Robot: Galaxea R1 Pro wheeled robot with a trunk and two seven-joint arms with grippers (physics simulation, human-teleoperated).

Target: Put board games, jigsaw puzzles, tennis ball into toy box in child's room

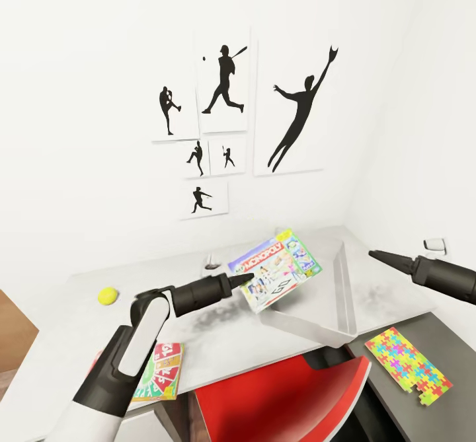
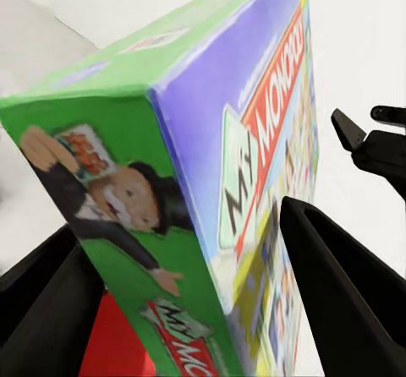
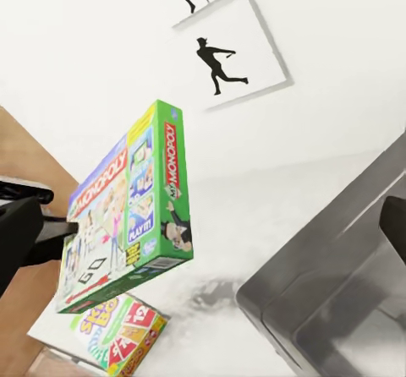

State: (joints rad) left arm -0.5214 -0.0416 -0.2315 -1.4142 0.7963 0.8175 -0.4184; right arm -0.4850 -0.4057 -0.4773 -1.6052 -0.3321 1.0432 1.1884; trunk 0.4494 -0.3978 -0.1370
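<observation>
**Monopoly Box Held Above the Toy Box**

The white-green Monopoly board game is gripped at its near edge by the left gripper, whose fingers are closed against both faces of the box. The box is held tilted in the air, over the near left rim of the toy box.

The right gripper is positioned over the toy box's right side with nothing held; its opening cannot be determined.

On the table are located the tennis ball and a yellow-green and red board game. A jigsaw puzzle is laid on the dark section.
</observation>
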